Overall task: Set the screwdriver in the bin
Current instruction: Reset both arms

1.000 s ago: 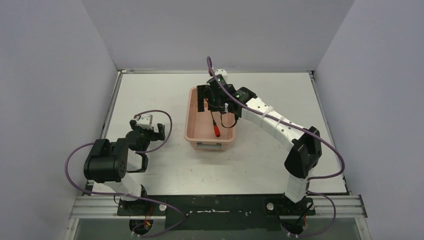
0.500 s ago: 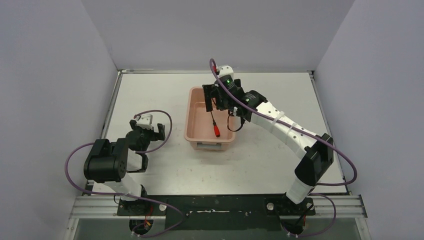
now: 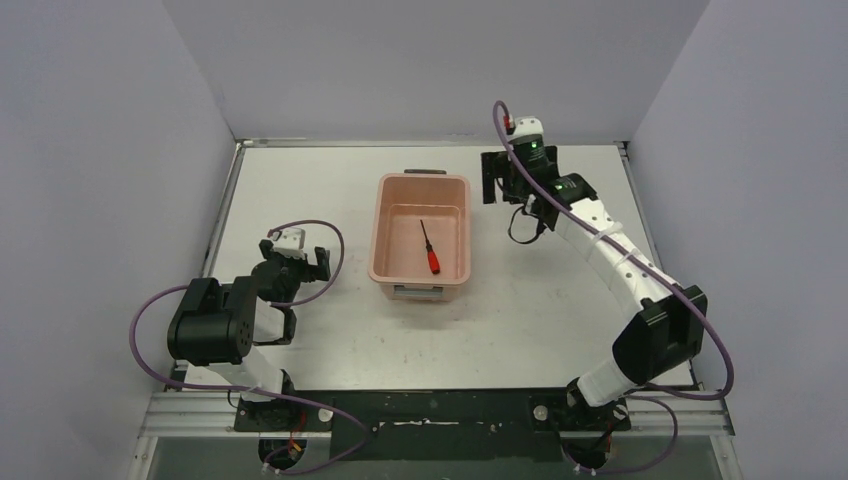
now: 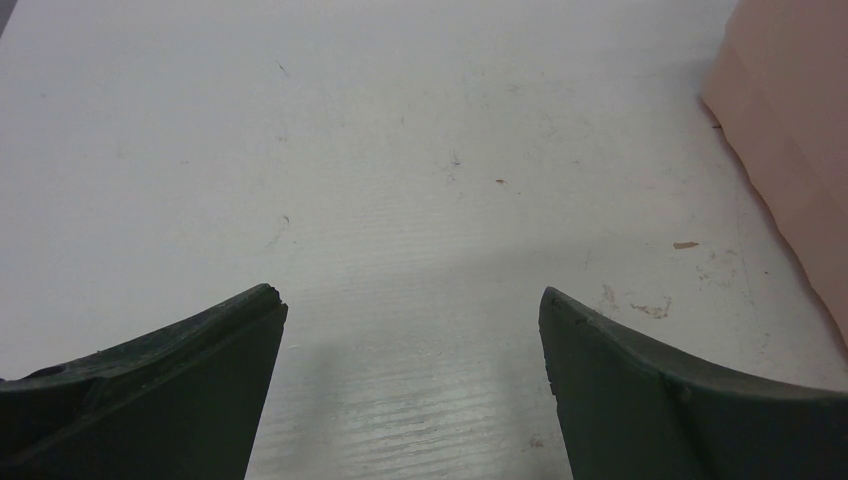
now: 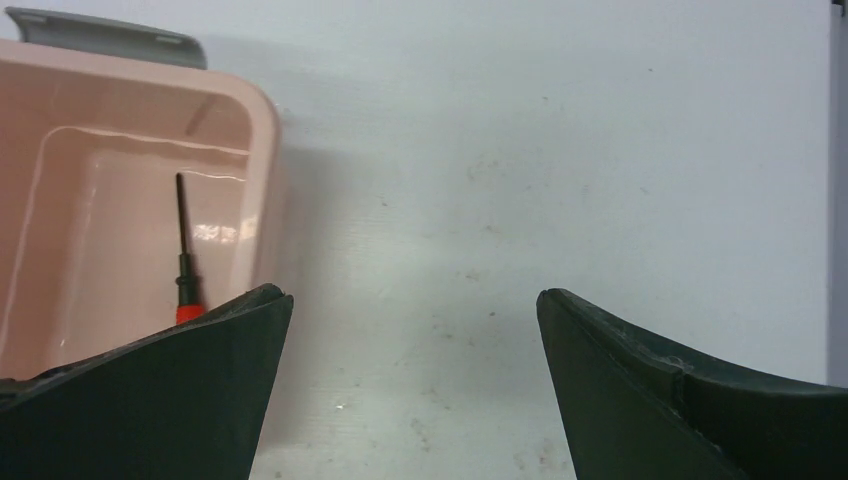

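**Finding:** the task is judged complete.

- **Bin:** The salmon-pink rectangular plastic bin [image 3: 420, 290] stands to the left of the right pincer [image 5: 410, 297], near it but not touching. Its dark grey handle [image 5: 105, 35] is up and to the left of that pincer's left finger.
- **Right pincer:** It is spread to its full width and holds nothing. Only bare table shows between its fingers.
- **Left pincer:** The left pincer [image 4: 409, 292] is likewise wide apart and empty. It sits low over the table, with the bin's outer wall just at its right.
- **Screwdriver:** The small screwdriver with a red handle and thin black shaft [image 3: 428, 245] lies flat on the bin floor. It is to the left of the right pincer's left finger, and neither pincer touches it.

**Risks, as judged:**
- If the right arm swings leftward while low, a spread finger could clip the rim and shove or tip the light bin.
- The purple cable [image 3: 497, 112] looped at the right wrist could catch the bin's edge on such a pass.
- A rightward move of the left pincer at its present height would strike the bin wall.
- A hard knock might roll the screwdriver, though the walls should contain it.

**Surface and room:**
- Plain pale lilac-grey walls [image 3: 430, 60] enclose the cell on three sides.
- The matte white table [image 3: 300, 190] under both pincers is flat, with faint scuffs and specks. It looks smooth enough for the bin to slide if pushed.
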